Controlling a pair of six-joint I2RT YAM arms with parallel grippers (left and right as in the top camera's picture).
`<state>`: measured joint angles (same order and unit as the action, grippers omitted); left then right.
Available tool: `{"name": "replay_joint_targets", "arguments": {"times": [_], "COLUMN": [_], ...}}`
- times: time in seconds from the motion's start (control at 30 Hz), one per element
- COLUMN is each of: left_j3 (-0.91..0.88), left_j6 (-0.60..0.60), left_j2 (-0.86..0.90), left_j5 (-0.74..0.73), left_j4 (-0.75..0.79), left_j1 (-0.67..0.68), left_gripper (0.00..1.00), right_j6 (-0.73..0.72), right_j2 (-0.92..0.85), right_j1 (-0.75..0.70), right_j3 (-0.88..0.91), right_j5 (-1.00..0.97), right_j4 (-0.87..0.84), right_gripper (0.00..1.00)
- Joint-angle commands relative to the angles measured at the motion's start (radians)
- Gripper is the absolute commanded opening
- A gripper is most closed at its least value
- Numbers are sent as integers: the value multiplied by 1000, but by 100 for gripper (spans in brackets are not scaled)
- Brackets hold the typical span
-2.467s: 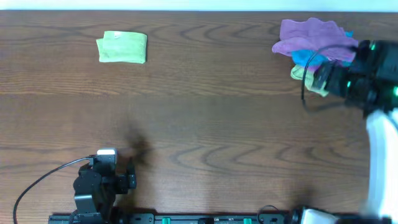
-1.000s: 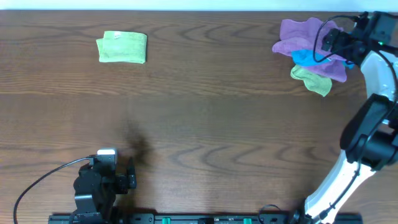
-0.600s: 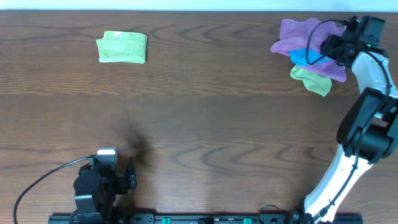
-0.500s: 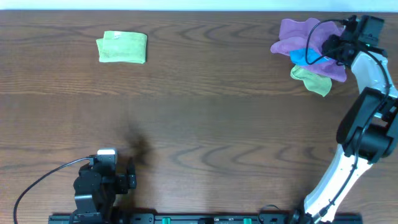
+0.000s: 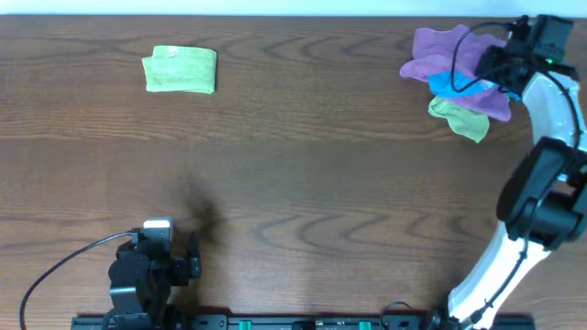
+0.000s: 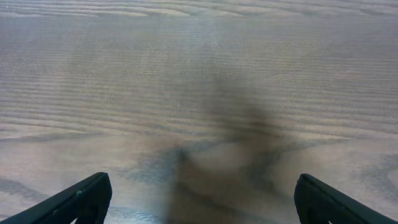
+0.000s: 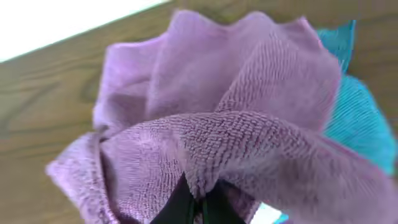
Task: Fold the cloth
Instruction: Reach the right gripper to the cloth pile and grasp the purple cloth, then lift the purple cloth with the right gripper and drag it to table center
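Cloth point(image 5: 445, 50): lilac, fuzzy, crumpled in a heap at about 1 o'clock on the table point(image 5: 321, 165), near the far edge. The right wrist view shows it point(image 7: 249, 93) bunched into upright folds.

Right gripper point(image 5: 491, 62): at the heap's 3 o'clock side. In its own camera the black fingers point(image 7: 198, 202) are pressed close together on a fold of the cloth, with only fabric between them.

Blue cloth point(image 5: 449, 85): touching the cloth at its 6 o'clock and partly under it. It is seen as teal ribbed fabric point(image 7: 360, 118) at the right of the wrist view.

More lilac fabric lies at 4 o'clock of the blue cloth (same piece or a second one, cannot tell).

Green cloth point(image 5: 463, 117): crumpled, at 5 o'clock of the heap and touching it.

Folded green cloth point(image 5: 180, 70): a neat rectangle at 11 o'clock on the table, well apart from the heap.

Left gripper point(image 5: 188, 261): at 7 o'clock by the near edge. Its fingers are spread wide with nothing between them, and its camera shows bare wood under the gap point(image 6: 202, 199).
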<state>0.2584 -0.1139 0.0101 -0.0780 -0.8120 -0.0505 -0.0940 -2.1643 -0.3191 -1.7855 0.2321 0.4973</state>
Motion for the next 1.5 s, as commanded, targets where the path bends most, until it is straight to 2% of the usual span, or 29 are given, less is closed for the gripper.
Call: {"name": "replay_joint_targets", "arguments": {"times": [0.0,0.57,0.77,1.03,1.47], "left_j3": [2,2,2,2,2], "left_j6": [-20,-20,-20,-20,-20], "left_j2": [-6,-6,-6,-6,-6], "left_j5": [0,0,0,0,0], "left_j4": [-4,-3,-3,-4,-3], "left_j1": [-2,-2,-2,-2,-2], "left_gripper": [95,95,95,95,95], "right_j6": [27,62,66,66,50], "right_j2": [92,416,514,562,563], "right_j1": [29,263,432,695,1118], "right_j3": [-14,-14,-14,-14,-13], "right_j5": [8,-26,-26,-12,19], "right_j4": [28,386,557,695,702], "right_gripper": [2,2,2,2,2]}}
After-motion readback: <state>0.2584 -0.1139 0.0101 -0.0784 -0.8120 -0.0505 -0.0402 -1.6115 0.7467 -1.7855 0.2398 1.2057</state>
